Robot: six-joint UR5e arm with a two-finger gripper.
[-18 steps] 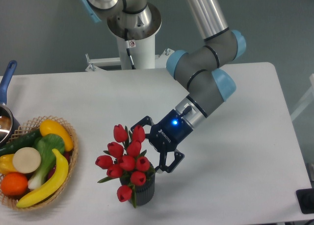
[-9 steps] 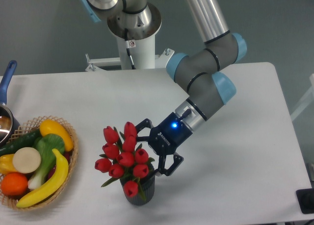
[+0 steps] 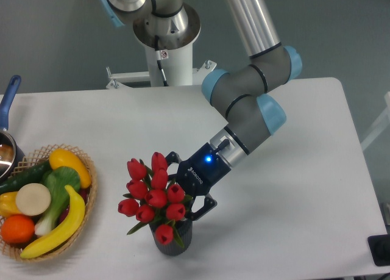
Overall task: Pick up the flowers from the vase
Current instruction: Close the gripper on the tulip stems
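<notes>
Robot lab or test cell, staged with household props. White table (image 3: 292,188) carries an industrial arm (image 3: 256,103) on a white pedestal (image 3: 170,60) bolted at the table's far edge. Plain grey wall (image 3: 55,36) behind the pedestal, no furnishings. On the table, left of the pedestal: wicker basket (image 3: 85,170) of plastic-looking fruit and vegetables, and a pot (image 3: 7,147) with blue handle at the left edge. In front of the pedestal: flowers (image 3: 152,194) in a vase (image 3: 172,243).
</notes>
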